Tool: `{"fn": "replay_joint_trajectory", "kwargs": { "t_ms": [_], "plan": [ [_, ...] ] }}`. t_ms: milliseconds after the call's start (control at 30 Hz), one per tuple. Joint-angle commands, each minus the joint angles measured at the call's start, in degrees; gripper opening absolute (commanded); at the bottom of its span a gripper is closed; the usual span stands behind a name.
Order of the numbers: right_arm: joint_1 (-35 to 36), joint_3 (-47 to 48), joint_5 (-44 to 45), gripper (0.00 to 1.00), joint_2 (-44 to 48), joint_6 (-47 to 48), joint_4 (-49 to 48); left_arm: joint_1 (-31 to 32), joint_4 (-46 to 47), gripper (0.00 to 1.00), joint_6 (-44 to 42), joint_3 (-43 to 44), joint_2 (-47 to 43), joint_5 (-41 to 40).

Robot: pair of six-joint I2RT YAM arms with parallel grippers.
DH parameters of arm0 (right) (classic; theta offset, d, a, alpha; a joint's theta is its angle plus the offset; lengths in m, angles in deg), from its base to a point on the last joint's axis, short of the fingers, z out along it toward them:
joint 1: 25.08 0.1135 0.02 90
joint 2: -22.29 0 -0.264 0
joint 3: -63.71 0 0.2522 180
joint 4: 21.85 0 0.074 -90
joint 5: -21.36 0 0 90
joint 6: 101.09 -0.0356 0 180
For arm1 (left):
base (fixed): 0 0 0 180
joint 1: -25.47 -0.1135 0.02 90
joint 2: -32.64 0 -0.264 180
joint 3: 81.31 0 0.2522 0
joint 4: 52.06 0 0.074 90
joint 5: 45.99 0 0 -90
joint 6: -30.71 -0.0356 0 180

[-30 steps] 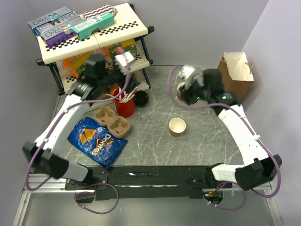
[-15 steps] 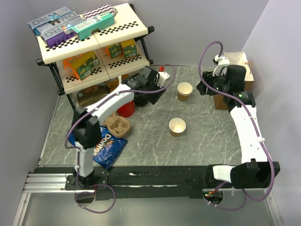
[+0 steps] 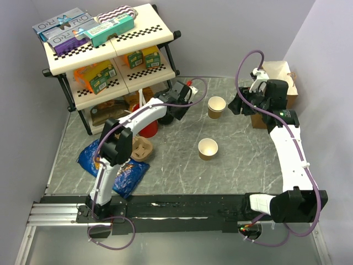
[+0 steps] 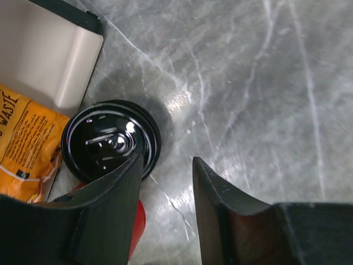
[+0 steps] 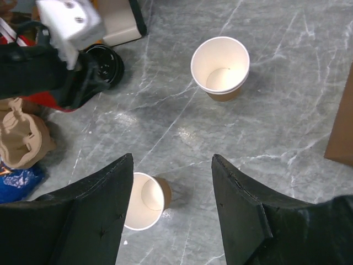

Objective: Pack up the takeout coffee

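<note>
Left wrist view — left tool (image 4: 166, 163) is hovering, fingers apart, gripping nothing. Black cup lids are lying on the desk (image 4: 265, 83) beside one finger, near the shelf (image 4: 49, 49). Right tool (image 5: 172, 159) — hanging with fingers apart, also gripping nothing.

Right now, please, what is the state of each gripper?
Left gripper: open, holding nothing, right beside the black cup lids.
Right gripper: open, holding nothing.
</note>
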Motion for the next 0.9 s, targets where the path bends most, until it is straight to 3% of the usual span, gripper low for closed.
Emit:
{"fn": "replay_joint_trajectory", "kwargs": {
  "t_ms": [0, 333, 867],
  "plan": [
    [-0.5, 1.6, -2.5, 0.66, -0.3, -1.8, -0.7, -0.2, 2.0, 0.47, 0.6, 3.9, 2.6, -4.0],
    [-0.5, 2.2, -3.0, 0.65, -1.1, -2.6, -0.8, -3.4, 0.3, 0.43, -0.5, 9.8, 8.6, -4.4],
    [-0.5, 1.1, -2.7, 0.65, -1.4, -2.0, -1.2, -3.8, -1.0, 0.38, 1.0, 10.2, 9.6, -0.1]
  ]
}}
